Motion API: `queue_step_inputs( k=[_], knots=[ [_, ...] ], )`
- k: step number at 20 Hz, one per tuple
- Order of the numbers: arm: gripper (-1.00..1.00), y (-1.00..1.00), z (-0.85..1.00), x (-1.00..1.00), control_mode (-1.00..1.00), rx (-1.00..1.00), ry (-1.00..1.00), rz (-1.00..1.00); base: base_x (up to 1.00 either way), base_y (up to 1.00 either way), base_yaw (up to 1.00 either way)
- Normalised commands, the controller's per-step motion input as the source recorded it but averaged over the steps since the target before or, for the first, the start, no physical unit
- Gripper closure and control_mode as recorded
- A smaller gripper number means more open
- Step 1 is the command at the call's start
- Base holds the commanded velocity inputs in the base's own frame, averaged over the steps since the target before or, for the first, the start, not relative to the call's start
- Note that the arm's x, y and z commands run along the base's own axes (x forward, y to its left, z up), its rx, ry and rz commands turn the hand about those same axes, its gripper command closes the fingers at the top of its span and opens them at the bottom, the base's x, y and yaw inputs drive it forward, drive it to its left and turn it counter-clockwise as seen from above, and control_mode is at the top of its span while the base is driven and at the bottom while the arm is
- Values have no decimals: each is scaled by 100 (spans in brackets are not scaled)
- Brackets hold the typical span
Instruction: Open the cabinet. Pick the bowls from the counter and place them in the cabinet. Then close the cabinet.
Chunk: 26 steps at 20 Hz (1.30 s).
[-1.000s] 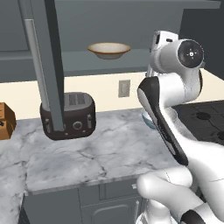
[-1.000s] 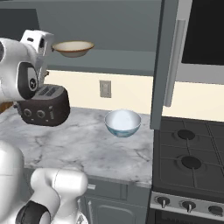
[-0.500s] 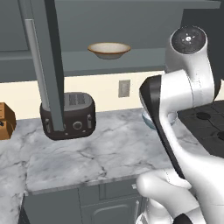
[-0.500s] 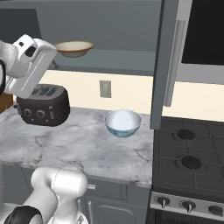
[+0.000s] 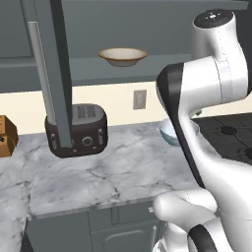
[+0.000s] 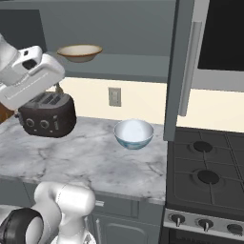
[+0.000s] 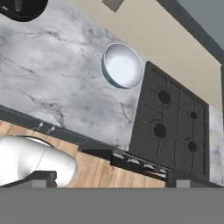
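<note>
Worktop (image 5: 98, 172): marble slab carried a dark toaster (image 5: 78, 129) at the left and the white bowl (image 6: 134, 133) near the stove (image 6: 205, 176).
Gripper: jaws stood spread wide, holding nothing; its tips were hard to make out, high above the worktop.
Cream bowl (image 5: 123, 55): sat on the grey shelf inside the cabinet (image 5: 49, 74).
Cabinet doors: both swung open.

2 bowls: 1 shallow cream bowl with brown rim (image 5: 122, 56) upper centre, 1 deep white bowl with blue outside (image 6: 134, 134) mid-frame. 1 black toaster (image 5: 77, 130). 1 wall outlet (image 6: 114, 96). 2 open dark grey cabinet doors (image 5: 53, 74).
</note>
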Motion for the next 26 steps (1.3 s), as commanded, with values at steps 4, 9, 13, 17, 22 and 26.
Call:
queue_step_inputs(
  k=[4,9,13,17,22,26],
  knots=[
    [-100,0,-73,0,-100,25,-6,-13,0,0,0],
    [-100,-2,-97,0,-100,19,-19,-6,0,0,0],
    [-100,0,-74,1,-100,13,-20,-4,0,0,0],
    [-100,0,-5,18,-100,3,0,-6,0,0,0],
    [-100,0,3,38,-100,0,9,-5,0,0,0],
    [-100,-8,0,56,-100,0,5,-1,0,0,0]
  ],
)
